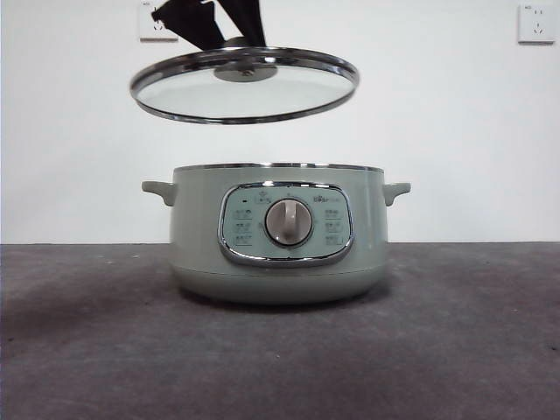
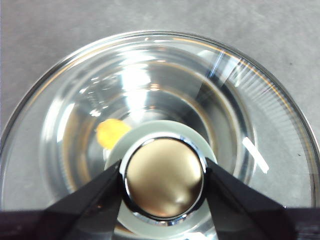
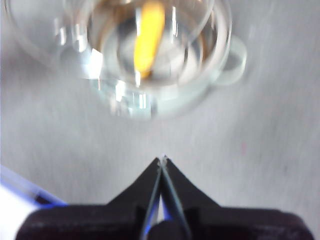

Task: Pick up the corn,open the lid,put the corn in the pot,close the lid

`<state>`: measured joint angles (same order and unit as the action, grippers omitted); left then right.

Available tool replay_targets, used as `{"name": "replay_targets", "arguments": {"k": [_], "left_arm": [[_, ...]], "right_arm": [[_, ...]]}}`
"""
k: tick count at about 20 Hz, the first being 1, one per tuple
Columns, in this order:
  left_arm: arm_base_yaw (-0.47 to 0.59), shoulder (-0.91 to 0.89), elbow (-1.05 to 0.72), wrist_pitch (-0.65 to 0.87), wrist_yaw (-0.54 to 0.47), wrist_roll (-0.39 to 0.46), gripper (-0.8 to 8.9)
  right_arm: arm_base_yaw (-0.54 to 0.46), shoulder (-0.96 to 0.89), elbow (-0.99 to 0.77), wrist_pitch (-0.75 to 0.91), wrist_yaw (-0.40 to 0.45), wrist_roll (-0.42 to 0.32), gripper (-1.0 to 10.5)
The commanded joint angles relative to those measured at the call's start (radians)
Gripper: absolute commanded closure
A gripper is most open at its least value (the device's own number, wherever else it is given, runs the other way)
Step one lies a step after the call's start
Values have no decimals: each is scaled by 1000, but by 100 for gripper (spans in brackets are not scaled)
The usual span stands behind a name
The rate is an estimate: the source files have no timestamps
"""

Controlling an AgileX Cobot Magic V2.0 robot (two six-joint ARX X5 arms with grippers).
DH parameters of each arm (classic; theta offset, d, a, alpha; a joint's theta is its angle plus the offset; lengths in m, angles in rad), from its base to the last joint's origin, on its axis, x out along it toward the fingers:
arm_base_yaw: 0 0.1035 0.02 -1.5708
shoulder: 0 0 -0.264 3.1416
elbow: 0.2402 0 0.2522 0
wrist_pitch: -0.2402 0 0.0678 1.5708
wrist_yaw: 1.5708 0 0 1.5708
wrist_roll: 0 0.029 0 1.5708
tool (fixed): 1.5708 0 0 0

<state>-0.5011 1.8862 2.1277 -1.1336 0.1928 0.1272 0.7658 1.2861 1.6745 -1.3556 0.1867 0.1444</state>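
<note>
In the front view we see the pot [image 1: 278, 232], wide, rounded and pale sage green, standing on a dark grey matte surface [image 1: 455, 350] with a small handle on each side. Its chrome-framed control panel [image 1: 285, 223] faces us, with a round dial [image 1: 288, 222] at the centre; the small markings around the dial are too fine for us to read. The lid [image 1: 245, 84], clear glass with a shiny metal rim, hangs well above the pot, tilted a little, held from above by the left gripper [image 1: 236, 39]. Two white wall sockets [image 1: 535, 23] sit on the pale wall behind.

In the left wrist view we look down on the lid's knob [image 2: 164, 177], a pale green base with a brassy chrome-ringed cap. The left gripper's black fingers [image 2: 87, 197] are clamped against the knob on both sides. Through the glass we see one yellow end of the corn [image 2: 111, 133] inside the pot.

The right wrist view is blurred. The right gripper [image 3: 162, 161] hovers over the surface clear of the pot, its fingers pressed together on nothing. Seen through the glass, the corn [image 3: 148, 37] lies inside the pot, its long axis running roughly in line with these fingers.
</note>
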Motion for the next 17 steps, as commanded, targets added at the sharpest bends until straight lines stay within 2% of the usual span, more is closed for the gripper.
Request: {"name": "replay_targets", "arguments": {"k": [1, 4, 8, 12, 17], "left_arm": [[-20, 22, 6, 38, -45, -19, 826], [-39, 44, 6, 47, -59, -19, 825], [-45, 80, 6, 50, -59, -23, 825], [-49, 112, 6, 50, -59, -23, 826], [-55, 145, 6, 66, -59, -23, 826]], "right_arm": [[2, -68, -140, -22, 4, 43, 949], [2, -172, -323, 38, 3, 78, 949], [2, -247, -476, 80, 2, 133, 949], [2, -262, -543, 84, 0, 142, 949], [2, -263, -546, 105, 0, 141, 949]]}}
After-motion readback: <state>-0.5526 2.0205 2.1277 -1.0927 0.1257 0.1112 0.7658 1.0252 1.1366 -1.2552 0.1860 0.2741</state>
